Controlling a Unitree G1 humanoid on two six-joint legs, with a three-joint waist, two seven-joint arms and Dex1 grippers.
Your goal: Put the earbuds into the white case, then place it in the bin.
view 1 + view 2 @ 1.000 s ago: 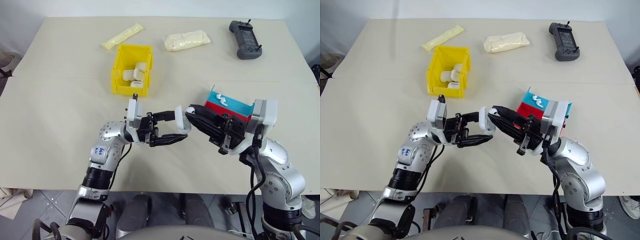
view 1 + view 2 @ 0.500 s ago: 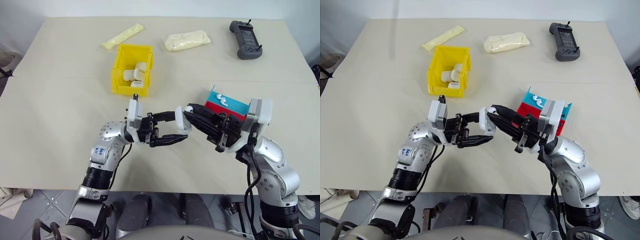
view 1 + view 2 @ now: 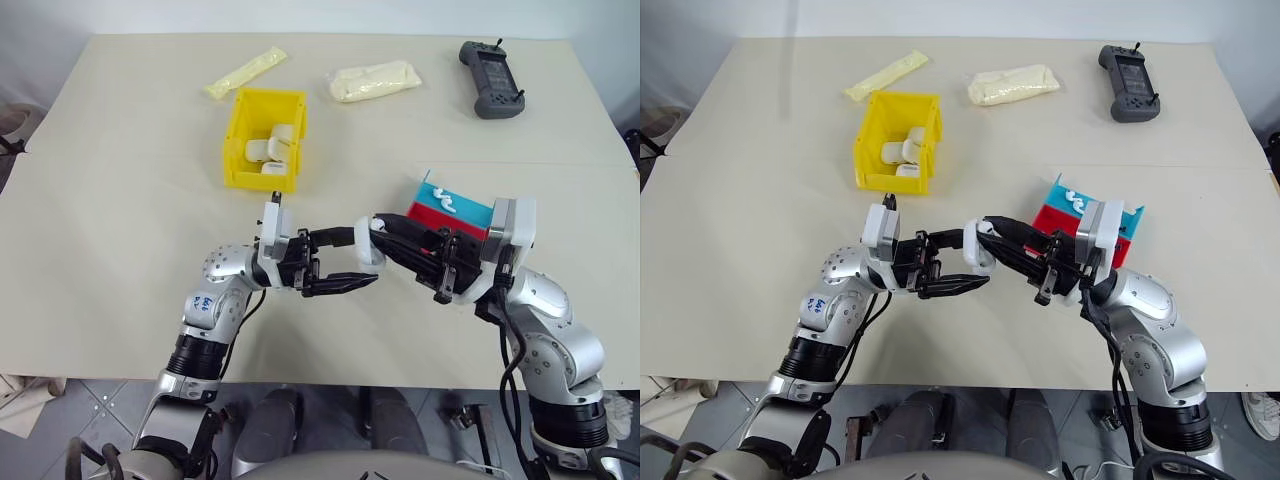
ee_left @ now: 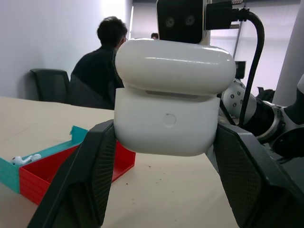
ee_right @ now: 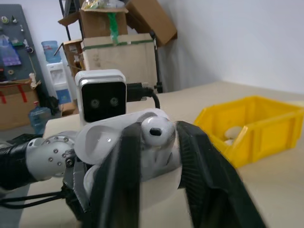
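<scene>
Left hand (image 3: pixel 352 262) clamped on the white case (image 3: pixel 367 247) above the table (image 3: pixel 120 200), lid hinged up, right hand (image 5: pixel 156 164) pinching an earbud (image 5: pixel 155 132) at its mouth, yellow bin (image 3: pixel 264 138) at eleven o'clock, another earbud (image 3: pixel 447 200) in the red-and-teal tray (image 3: pixel 470 215) at two.

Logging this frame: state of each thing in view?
white case: clamped in left gripper, above the table
earbud: between right gripper fingers, at the case
second earbud: lying in red and teal tray
bin: upright, holds white cases
controller: lying flat
</scene>
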